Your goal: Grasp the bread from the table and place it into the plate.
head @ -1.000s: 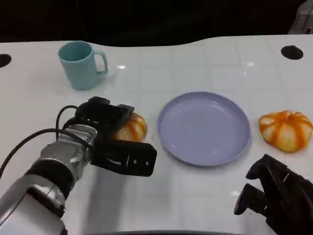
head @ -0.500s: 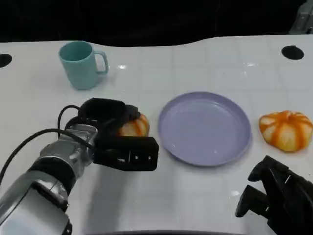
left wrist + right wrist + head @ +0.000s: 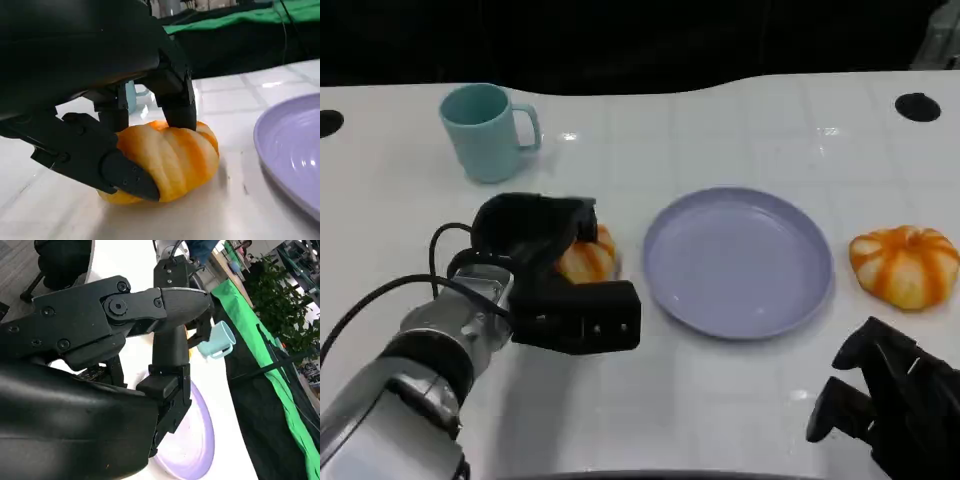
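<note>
An orange-striped bread roll (image 3: 590, 256) lies on the white table just left of the lilac plate (image 3: 740, 265). My left hand (image 3: 533, 240) grips it: in the left wrist view fingers (image 3: 175, 100) press on top of the roll (image 3: 170, 155) and the thumb (image 3: 100, 160) wraps its near side. The roll still touches the table, and the plate's rim (image 3: 295, 150) is close beside it. My right hand (image 3: 892, 402) hovers over the table's front right, holding nothing, fingers apart (image 3: 170, 365). A second striped roll (image 3: 905, 262) lies right of the plate.
A teal mug (image 3: 485, 130) stands at the back left, behind my left hand, and appears in the right wrist view too (image 3: 216, 341). Dark round holes sit in the tabletop at the far right (image 3: 917, 106) and far left (image 3: 328, 122).
My left hand's fingers have come down over the roll and closed around it. The right hand has barely moved.
</note>
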Robot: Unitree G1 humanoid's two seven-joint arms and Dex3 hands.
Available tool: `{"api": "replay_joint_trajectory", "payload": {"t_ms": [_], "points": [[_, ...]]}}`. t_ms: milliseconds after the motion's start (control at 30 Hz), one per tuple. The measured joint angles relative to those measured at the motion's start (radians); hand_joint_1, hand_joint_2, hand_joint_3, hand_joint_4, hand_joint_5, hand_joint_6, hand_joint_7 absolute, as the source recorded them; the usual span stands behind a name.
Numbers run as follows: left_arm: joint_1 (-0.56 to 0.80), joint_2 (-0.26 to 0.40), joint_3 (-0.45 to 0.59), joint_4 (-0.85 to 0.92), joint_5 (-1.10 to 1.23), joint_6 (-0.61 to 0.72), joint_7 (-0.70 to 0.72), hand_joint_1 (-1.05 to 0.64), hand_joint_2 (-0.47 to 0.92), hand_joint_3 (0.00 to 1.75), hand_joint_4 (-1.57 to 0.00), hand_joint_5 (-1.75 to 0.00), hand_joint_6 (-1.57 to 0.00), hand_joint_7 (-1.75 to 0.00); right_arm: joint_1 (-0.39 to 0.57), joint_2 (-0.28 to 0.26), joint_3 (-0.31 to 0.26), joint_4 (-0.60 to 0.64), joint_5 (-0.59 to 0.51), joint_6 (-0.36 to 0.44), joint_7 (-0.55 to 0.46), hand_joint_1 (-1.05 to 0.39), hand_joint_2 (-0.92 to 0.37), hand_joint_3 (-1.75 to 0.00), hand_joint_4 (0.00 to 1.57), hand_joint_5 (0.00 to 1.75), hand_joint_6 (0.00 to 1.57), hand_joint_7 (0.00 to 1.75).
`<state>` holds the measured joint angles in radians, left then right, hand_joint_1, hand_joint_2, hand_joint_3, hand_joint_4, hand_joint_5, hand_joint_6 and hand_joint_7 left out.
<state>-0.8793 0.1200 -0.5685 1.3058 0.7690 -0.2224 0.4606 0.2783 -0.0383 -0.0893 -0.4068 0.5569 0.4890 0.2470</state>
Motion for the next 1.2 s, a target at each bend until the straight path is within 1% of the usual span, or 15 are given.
{"api": "replay_joint_trajectory", "payload": {"t_ms": [133, 233, 367, 433, 467, 533, 600, 767, 833, 867, 967, 1000, 1067, 1133, 1200], "points": [[-0.001, -0.019, 0.035, -0.002, -0.034, 0.018, 0.018, -0.11, 0.9, 0.1, -0.86, -1.75, -0.54, -1.68, -0.002, 0.001, 0.0, 0.001, 0.0, 0.0, -0.001, -0.52, -0.92, -0.28, 0.64, 1.75, 0.54, 1.56], [-0.005, -0.029, 0.055, -0.01, -0.048, 0.018, 0.023, -0.13, 0.91, 0.13, -0.87, -1.75, -0.54, -1.74, -0.004, 0.003, 0.0, 0.001, 0.0, 0.0, -0.004, -0.51, -0.92, -0.27, 0.64, 1.75, 0.53, 1.56], [-0.032, -0.044, 0.068, -0.033, -0.074, -0.002, 0.023, -0.19, 0.89, 0.21, -0.92, -1.75, -0.62, -1.61, -0.005, 0.004, 0.004, 0.001, -0.003, 0.0, -0.006, -0.51, -0.92, -0.27, 0.64, 1.75, 0.53, 1.57], [-0.055, -0.053, 0.073, -0.046, -0.079, -0.018, 0.026, -0.18, 0.86, 0.21, -0.91, -1.75, -0.63, -1.61, -0.006, 0.004, 0.006, 0.001, -0.003, 0.0, -0.008, -0.5, -0.92, -0.27, 0.64, 1.75, 0.53, 1.57], [-0.064, -0.059, 0.073, -0.053, -0.079, -0.022, 0.033, -0.19, 0.85, 0.23, -0.91, -1.75, -0.62, -1.69, -0.006, 0.004, 0.007, 0.001, -0.004, 0.0, -0.011, -0.5, -0.92, -0.27, 0.64, 1.75, 0.53, 1.57], [-0.078, -0.075, 0.073, -0.067, -0.079, -0.024, 0.041, -0.18, 0.83, 0.26, -0.92, -1.75, -0.63, -1.73, -0.006, 0.004, 0.01, 0.002, -0.006, 0.0, -0.015, -0.49, -0.92, -0.27, 0.64, 1.75, 0.53, 1.58], [-0.087, -0.089, 0.07, -0.076, -0.077, -0.03, 0.049, -0.17, 0.78, 0.34, -0.93, -1.75, -0.63, -1.51, -0.011, 0.005, 0.012, 0.003, -0.006, 0.0, -0.015, -0.5, -0.92, -0.26, 0.65, 1.75, 0.52, 1.59], [-0.102, -0.129, 0.062, -0.08, -0.075, -0.047, 0.054, -0.18, 0.57, 0.75, -0.95, -1.75, -0.66, -1.7, -0.018, 0.005, 0.015, 0.011, -0.006, -0.001, -0.015, -0.5, -0.92, -0.26, 0.65, 1.75, 0.52, 1.6], [-0.116, -0.142, 0.056, -0.08, -0.074, -0.054, 0.054, -0.17, 0.55, 0.8, -0.97, -1.75, -0.66, -1.73, -0.018, 0.005, 0.017, 0.012, -0.007, -0.002, -0.017, -0.49, -0.92, -0.27, 0.65, 1.75, 0.52, 1.6], [-0.124, -0.15, 0.053, -0.08, -0.074, -0.059, 0.053, -0.18, 0.54, 0.81, -0.96, -1.75, -0.69, -1.61, -0.018, 0.006, 0.019, 0.012, -0.007, -0.002, -0.018, -0.49, -0.92, -0.28, 0.65, 1.75, 0.52, 1.6], [-0.152, -0.181, 0.052, -0.08, -0.079, -0.06, 0.012, -0.19, 0.54, 0.82, -0.96, -1.75, -0.72, -1.54, -0.02, 0.006, 0.023, 0.012, -0.008, -0.003, -0.02, -0.49, -0.92, -0.3, 0.65, 1.75, 0.51, 1.61], [-0.161, -0.193, 0.053, -0.08, -0.08, -0.058, -0.003, -0.19, 0.53, 0.84, -0.95, -1.75, -0.67, -1.65, -0.021, 0.006, 0.024, 0.012, -0.009, -0.004, -0.02, -0.49, -0.92, -0.3, 0.65, 1.75, 0.51, 1.61], [-0.173, -0.219, 0.053, -0.078, -0.083, -0.053, -0.03, -0.21, 0.53, 0.85, -0.94, -1.75, -0.63, -1.72, -0.021, 0.006, 0.024, 0.013, -0.014, -0.005, -0.02, -0.49, -0.92, -0.3, 0.65, 1.75, 0.51, 1.61], [-0.178, -0.24, 0.053, -0.075, -0.09, -0.036, -0.058, -0.22, 0.55, 0.84, -0.95, -1.75, -0.64, -1.5, -0.021, 0.006, 0.025, 0.013, -0.018, -0.006, -0.02, -0.48, -0.92, -0.31, 0.67, 1.75, 0.52, 1.61], [-0.179, -0.255, 0.053, -0.071, -0.095, -0.017, -0.077, -0.22, 0.55, 0.83, -0.94, -1.75, -0.7, -1.4, -0.02, 0.006, 0.025, 0.013, -0.02, -0.008, -0.02, -0.48, -0.92, -0.31, 0.68, 1.75, 0.54, 1.6]]}}
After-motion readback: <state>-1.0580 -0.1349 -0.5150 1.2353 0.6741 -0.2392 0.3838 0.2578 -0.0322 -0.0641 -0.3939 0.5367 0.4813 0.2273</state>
